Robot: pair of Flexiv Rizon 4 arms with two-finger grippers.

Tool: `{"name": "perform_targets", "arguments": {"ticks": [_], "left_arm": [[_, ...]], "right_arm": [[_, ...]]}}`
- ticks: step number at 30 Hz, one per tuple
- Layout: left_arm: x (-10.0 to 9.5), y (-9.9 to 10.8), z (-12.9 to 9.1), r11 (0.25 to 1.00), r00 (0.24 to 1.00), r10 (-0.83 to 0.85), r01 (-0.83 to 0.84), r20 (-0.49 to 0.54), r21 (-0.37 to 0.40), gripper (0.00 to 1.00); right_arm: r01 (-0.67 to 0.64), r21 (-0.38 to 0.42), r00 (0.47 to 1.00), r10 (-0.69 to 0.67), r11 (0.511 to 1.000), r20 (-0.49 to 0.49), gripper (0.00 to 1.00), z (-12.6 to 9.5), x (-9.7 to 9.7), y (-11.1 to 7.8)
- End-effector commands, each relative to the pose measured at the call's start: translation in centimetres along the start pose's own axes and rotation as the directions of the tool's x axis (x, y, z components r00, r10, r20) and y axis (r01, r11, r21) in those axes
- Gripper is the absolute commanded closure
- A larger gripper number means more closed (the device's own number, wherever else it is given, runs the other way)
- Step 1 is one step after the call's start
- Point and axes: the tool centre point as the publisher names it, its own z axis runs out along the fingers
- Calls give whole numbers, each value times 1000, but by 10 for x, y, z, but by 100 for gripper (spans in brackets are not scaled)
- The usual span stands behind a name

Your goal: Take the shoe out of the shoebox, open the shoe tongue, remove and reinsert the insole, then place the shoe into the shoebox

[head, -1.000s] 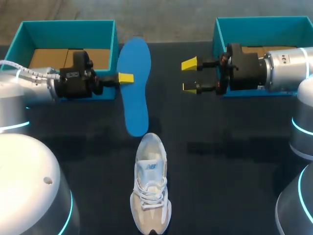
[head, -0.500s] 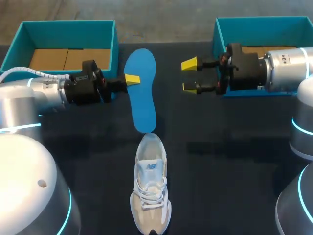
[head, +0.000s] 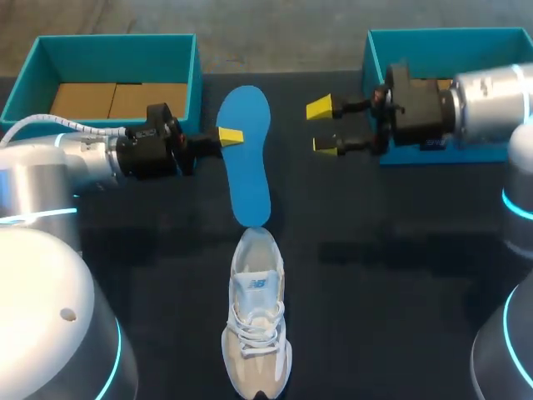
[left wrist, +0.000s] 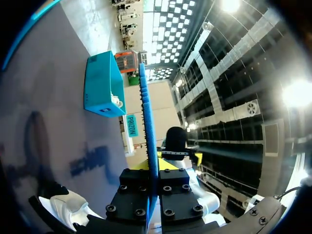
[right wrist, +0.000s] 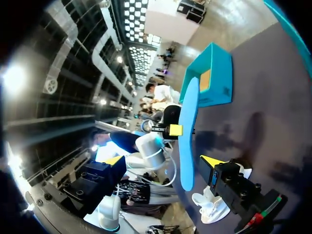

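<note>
the left gripper (head: 231, 134) is clamped on one edge of the flat blue foam insole (head: 250, 175), holding it above the dark tabletop (head: 375, 275). the insole's narrow end is right by the heel of the white and beige sneaker (head: 256, 333). the right gripper (head: 323, 127) is spread wide and empty, near the right-hand teal cardboard shoebox (head: 450, 37).

the blue insole (head: 248, 158) is pinched at one long edge in the left end effector (head: 231, 134), its near tip close to the heel of the shoe (head: 256, 325); the white and beige laced shoe stands upright on the worktop (head: 375, 275), toe towards the robot; the left shoebox (head: 117, 58) and right shoebox (head: 450, 52), teal and open, sit at the far side.
</note>
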Motion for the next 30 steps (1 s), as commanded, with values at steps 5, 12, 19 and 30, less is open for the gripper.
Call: {"name": "perform_targets", "arguments": {"ticks": [5, 12, 19, 30], "left_arm": [[0, 1, 0, 1000, 1000, 0, 0, 0, 2, 100], [0, 1, 0, 1000, 1000, 0, 0, 0, 2, 100], [0, 1, 0, 1000, 1000, 0, 0, 0, 2, 100], [0, 1, 0, 1000, 1000, 0, 0, 0, 2, 100]], "right_arm": [[-56, 165, 822, -48, 985, 567, 0, -11, 60, 20], [-152, 208, 563, -88, 966, 822, 0, 3, 86, 29], [-196, 201, 338, -126, 960, 933, 0, 18, 101, 34], [-113, 187, 129, -172, 976, 977, 0, 45, 117, 30]]}}
